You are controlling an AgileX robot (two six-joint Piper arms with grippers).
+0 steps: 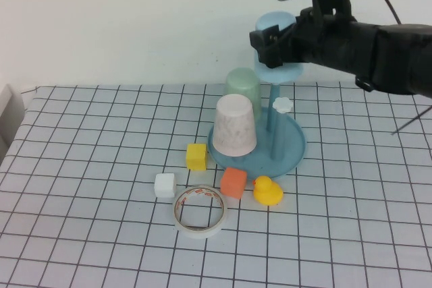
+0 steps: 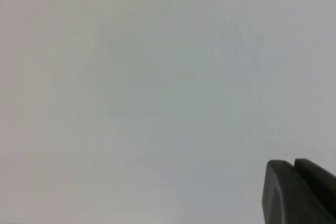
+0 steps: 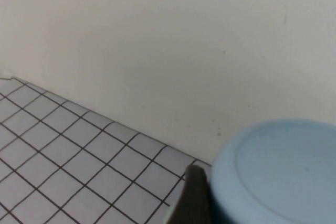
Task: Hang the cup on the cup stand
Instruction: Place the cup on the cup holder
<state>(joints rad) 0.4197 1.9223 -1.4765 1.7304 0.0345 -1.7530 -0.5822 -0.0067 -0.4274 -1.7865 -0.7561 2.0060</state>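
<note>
Right pincer [image 1: 275, 48] holds the cup [image 1: 277, 23] inverted above the cup stand [image 1: 293, 155].

Cup [image 1: 275, 23] half behind right gripper [image 1: 278, 48]

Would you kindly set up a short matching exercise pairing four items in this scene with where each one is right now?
Items:
1. sky-blue cup
2. speckled cup
3. rubber duck
4. tape roll

Places:
A. flat on the table, nearest the camera
B. upside down on the cup stand
C. in the right gripper, above the stand
D. on the table beside the orange block

Pairs: 1-C, 2-B, 3-D, 4-A
</note>
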